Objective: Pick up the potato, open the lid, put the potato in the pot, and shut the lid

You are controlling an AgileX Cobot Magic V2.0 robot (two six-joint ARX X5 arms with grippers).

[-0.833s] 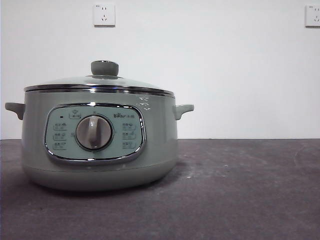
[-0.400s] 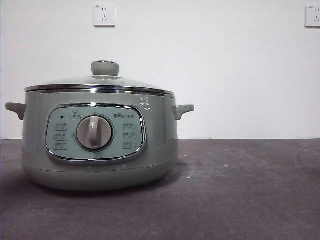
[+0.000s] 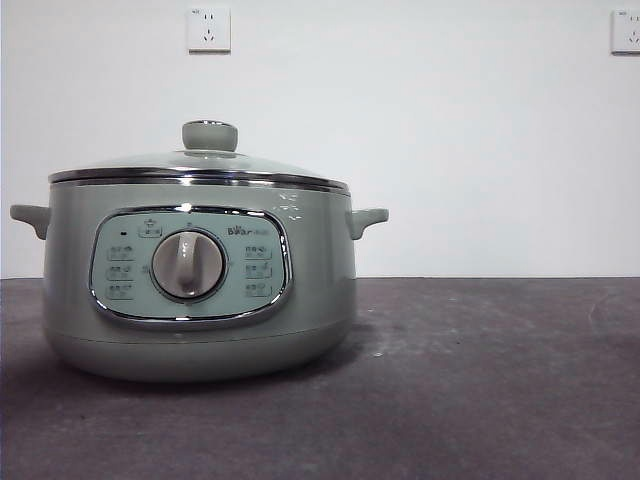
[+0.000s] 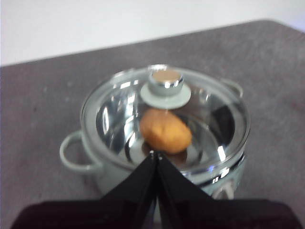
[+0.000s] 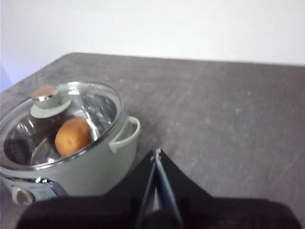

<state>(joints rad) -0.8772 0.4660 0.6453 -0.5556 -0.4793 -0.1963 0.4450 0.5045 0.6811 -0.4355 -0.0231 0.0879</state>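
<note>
Finally: potato enclosed, lid seated, both arms clear.

Nearest in each wrist view, the claws were pressed together and carried nothing: the left gripper (image 4: 155, 153) hung above the near rim of the pot (image 3: 200, 290), and the right gripper (image 5: 156, 151) hung beside it over the bare table (image 3: 480, 380), touching neither. Beyond them, the potato (image 4: 165, 130) lay on the pot floor, visible through the glass of the lid (image 4: 167, 112), which sat level on the rim in the front view. Judged from this, the task appeared complete. Remaining risk was small: a low retreat by the left arm could clip the knob (image 3: 209, 135) and shift the lid. Two wall sockets (image 3: 208, 30) stood farthest back.
</note>
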